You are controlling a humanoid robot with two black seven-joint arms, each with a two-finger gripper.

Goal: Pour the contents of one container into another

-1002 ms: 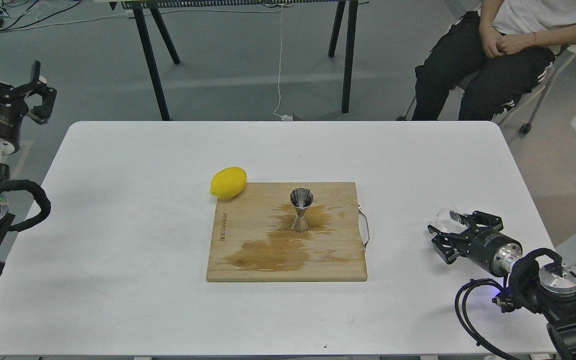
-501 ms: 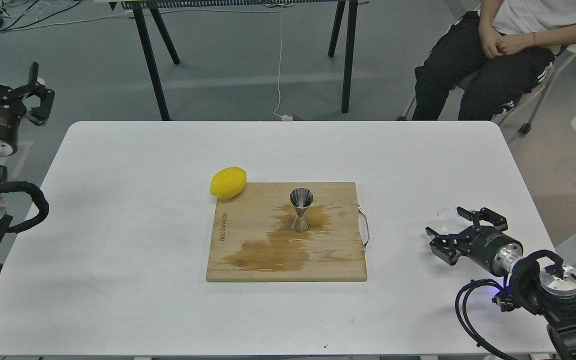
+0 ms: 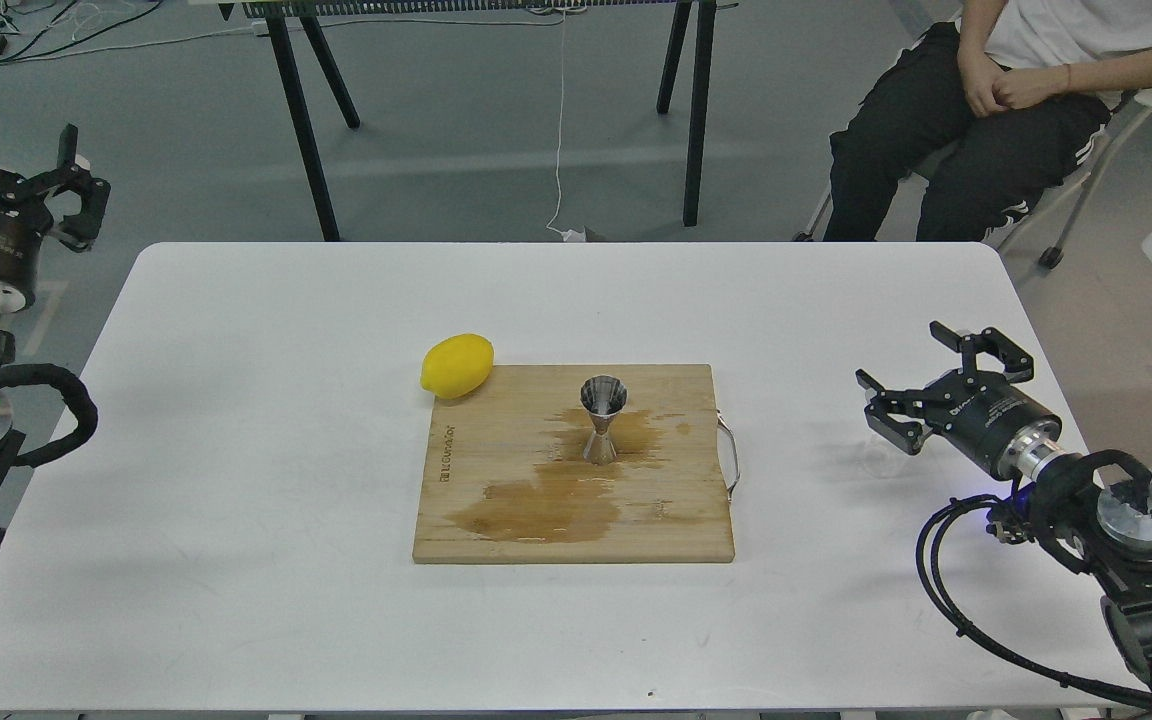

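right tool (image 3: 911, 372) spread, empty, has risen farther off than before | glass cup (image 3: 879, 453) on table (image 3: 236, 400) just beneath | left tool (image 3: 36, 180) spread, unmoved | count: one jigger (image 3: 602, 420) on board (image 3: 496, 500), one lemon (image 3: 456, 365)

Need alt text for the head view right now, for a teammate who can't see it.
Steel jigger stands upright on a wet-stained wooden board mid-table, a lemon at the board's far-left corner. The open right gripper hovers just above the faint glass cup near the table's right edge; the left gripper is off-table.
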